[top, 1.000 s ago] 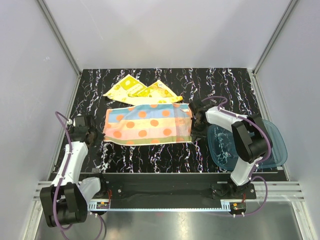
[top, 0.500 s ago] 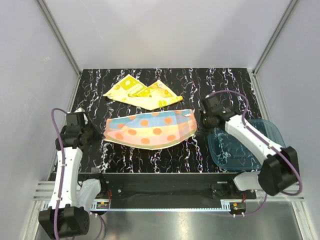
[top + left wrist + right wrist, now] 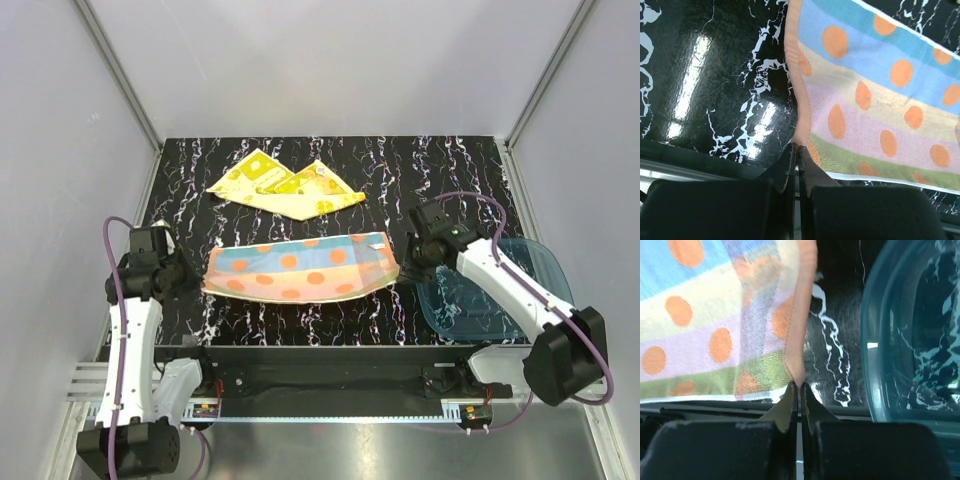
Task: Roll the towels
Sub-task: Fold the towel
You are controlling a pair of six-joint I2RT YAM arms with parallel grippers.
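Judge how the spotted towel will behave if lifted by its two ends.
Probably floppy: the spotted towel bows between the left end effector and right end effector. Likely light: small edge pinches hold it. Seems thin: the jaws close almost fully on it.

The orange towel [image 3: 300,270] is matt cloth, the table [image 3: 450,170] glossy, the tray [image 3: 552,266] translucent plastic.

The table [image 3: 330,165] is glossy black marble-look stuff with white veins, and it picks up bright glare streaks [image 3: 690,70]. Plain pale walls [image 3: 330,60] box it in on three sides, with aluminium posts [image 3: 117,75] in the corners and a metal rail [image 3: 90,378] along the front.
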